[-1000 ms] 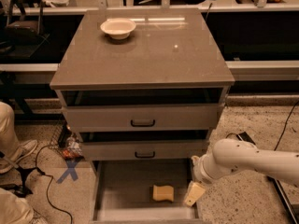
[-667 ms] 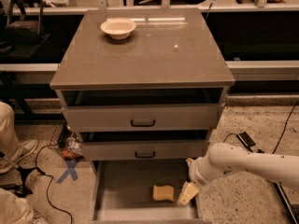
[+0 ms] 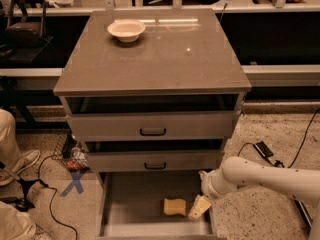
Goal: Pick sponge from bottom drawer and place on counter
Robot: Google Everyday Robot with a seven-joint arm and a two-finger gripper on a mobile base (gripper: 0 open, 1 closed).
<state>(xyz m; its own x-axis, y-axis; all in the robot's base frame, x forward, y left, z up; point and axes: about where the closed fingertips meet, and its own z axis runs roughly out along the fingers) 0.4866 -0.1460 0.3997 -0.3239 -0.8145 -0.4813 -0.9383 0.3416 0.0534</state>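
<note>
The pale-yellow sponge (image 3: 174,206) lies on the grey floor of the open bottom drawer (image 3: 125,204), right of its middle. My gripper (image 3: 199,207) hangs at the end of the white arm coming in from the right, inside the drawer, just right of the sponge and close to it. The glossy grey-brown counter (image 3: 165,54) tops the cabinet above.
A round cream bowl (image 3: 126,30) stands at the counter's back left. Two wider drawers with black handles (image 3: 153,132) are shut above the bottom drawer. A person's legs and shoe (image 3: 12,154), cables and a blue floor mark (image 3: 74,182) are at the left.
My gripper and arm have moved left, into the drawer and closer to the sponge. The sponge has not moved.
</note>
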